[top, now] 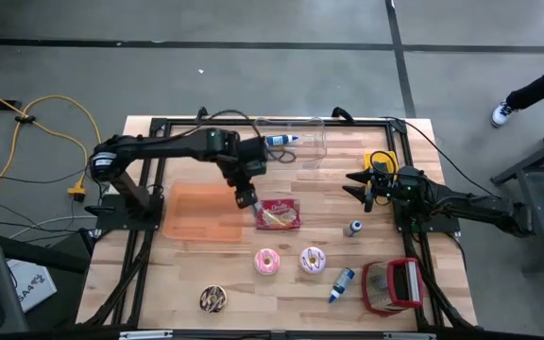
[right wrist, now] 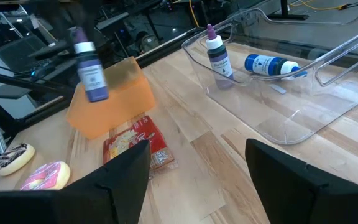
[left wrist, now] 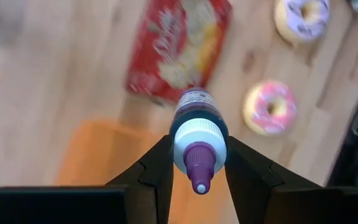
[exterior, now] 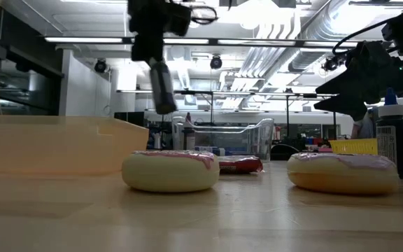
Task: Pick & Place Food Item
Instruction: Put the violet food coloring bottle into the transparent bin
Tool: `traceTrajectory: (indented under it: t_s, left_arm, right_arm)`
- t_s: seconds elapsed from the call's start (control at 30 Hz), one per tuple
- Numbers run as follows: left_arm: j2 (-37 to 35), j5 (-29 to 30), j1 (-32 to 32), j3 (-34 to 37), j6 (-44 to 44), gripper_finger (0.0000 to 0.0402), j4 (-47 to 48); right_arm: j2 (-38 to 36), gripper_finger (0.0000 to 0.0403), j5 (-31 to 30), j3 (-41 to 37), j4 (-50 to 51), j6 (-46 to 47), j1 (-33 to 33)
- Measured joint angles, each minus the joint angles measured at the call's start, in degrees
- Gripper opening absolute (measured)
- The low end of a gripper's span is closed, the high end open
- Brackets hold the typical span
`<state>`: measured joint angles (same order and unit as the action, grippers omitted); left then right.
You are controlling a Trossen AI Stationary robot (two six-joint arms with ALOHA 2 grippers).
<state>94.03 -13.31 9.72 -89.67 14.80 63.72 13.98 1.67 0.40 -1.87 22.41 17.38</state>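
High view, near edge first: three donuts (top: 266, 262) lie in front, well apart from the work. Just beyond them the left gripper (top: 245, 198) hangs over the orange bin's (top: 196, 215) right edge, beside the red snack packet (top: 280, 215), its fingers clamped on a small purple-capped bottle (left wrist: 198, 139). This looks like the carry step; next it needs centring over the clear bin before letting go. Far right, the right gripper (top: 362, 187) waits, fingers spread wide and empty.
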Motion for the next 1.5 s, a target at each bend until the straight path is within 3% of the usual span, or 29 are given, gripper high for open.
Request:
traceTrajectory:
  t_s: [0.27, 0.63, 0.87, 1.2, 1.5]
  left_arm:
    - [4.2, 0.0, 7.7, -2.5, -5.8, 0.0113, -4.4]
    - [15.4, 0.0, 12.9, -18.4, -15.6, 0.0113, -0.2]
    - [19.1, 1.8, 14.6, -25.0, -19.7, 0.0113, 0.7]
    - [19.6, 9.0, 18.0, -27.1, -25.3, 0.0113, -0.9]
    - [24.1, 8.9, 19.2, -27.1, -28.2, 0.0113, -1.5]
  right_arm:
    - [0.0, 0.0250, 0.0, 0.0, 0.0, 0.0, 0.0]
    - [0.0, 0.0250, 0.0, 0.0, 0.0, 0.0, 0.0]
    - [0.0, 0.0250, 0.0, 0.0, 0.0, 0.0, 0.0]
    - [0.0, 0.0250, 0.0, 0.0, 0.0, 0.0, 0.0]
    - [0.0, 0.0250, 0.0, 0.0, 0.0, 0.0, 0.0]
